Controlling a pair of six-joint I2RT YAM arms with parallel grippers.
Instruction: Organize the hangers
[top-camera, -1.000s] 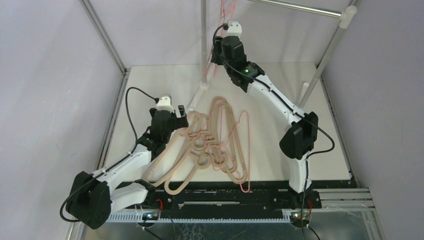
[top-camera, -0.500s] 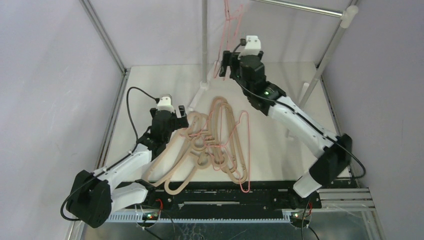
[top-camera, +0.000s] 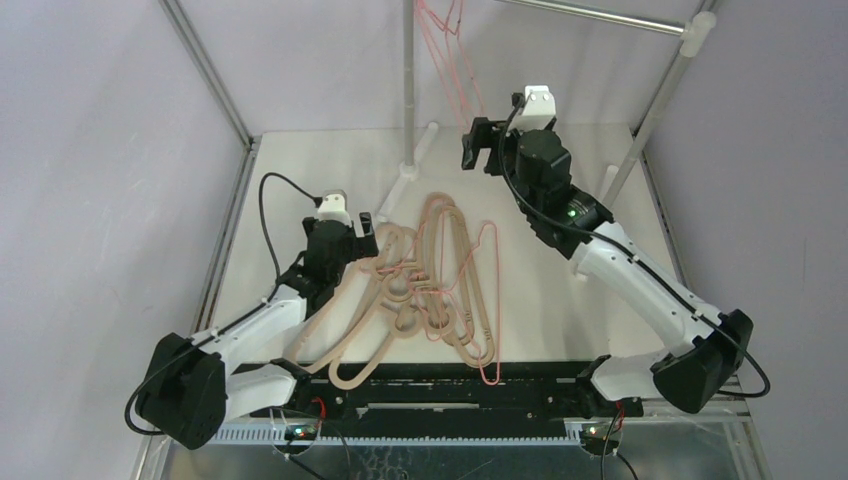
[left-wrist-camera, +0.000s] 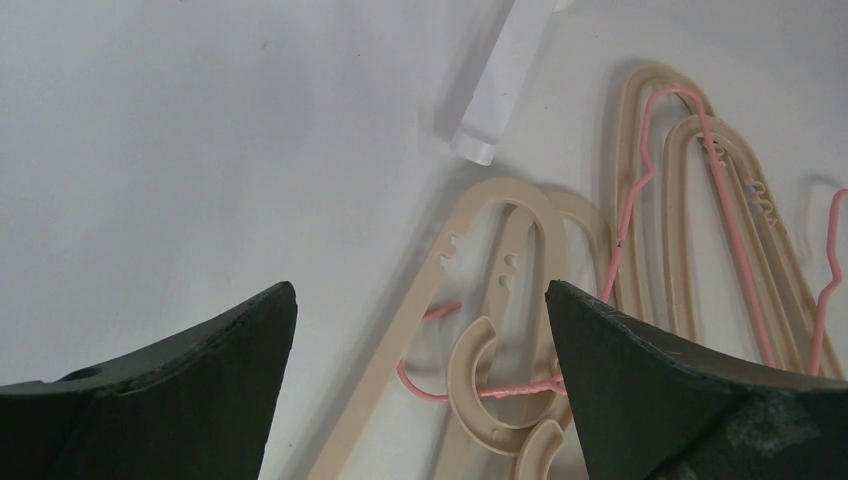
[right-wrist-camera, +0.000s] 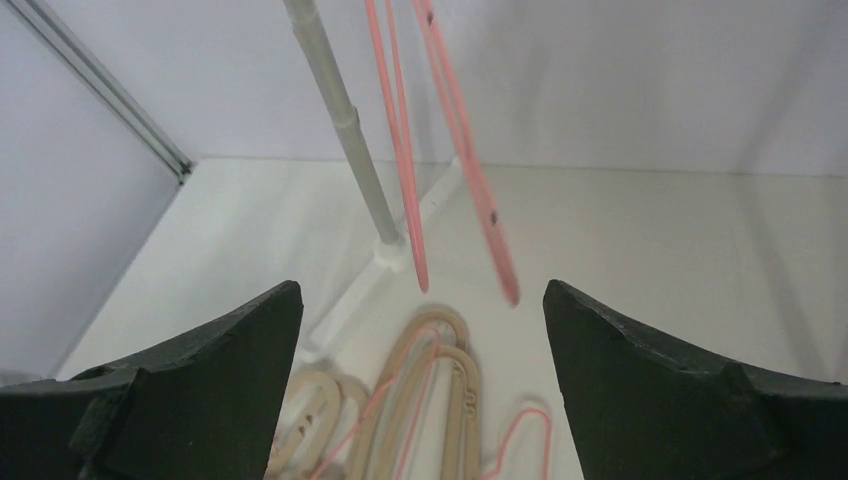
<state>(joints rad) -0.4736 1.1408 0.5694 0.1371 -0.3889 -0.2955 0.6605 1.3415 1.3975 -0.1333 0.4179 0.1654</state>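
Note:
A tangled pile of beige hangers and thin pink wire hangers lies on the white table in the top view. Two pink hangers hang from the rack rail at the top; the right wrist view shows them dangling ahead. My left gripper is open and empty just above the pile's left end; a beige hook lies between its jaws in the left wrist view. My right gripper is open and empty, raised near the hanging pink hangers and apart from them.
The silver rack pole stands at the back centre on white feet. Another pole slants at the right, with a rail across the top. Purple walls close in on both sides.
My right arm has swung to the right and away from the hanging pink hangers, which now swing free on the rail. The left arm has hardly moved.

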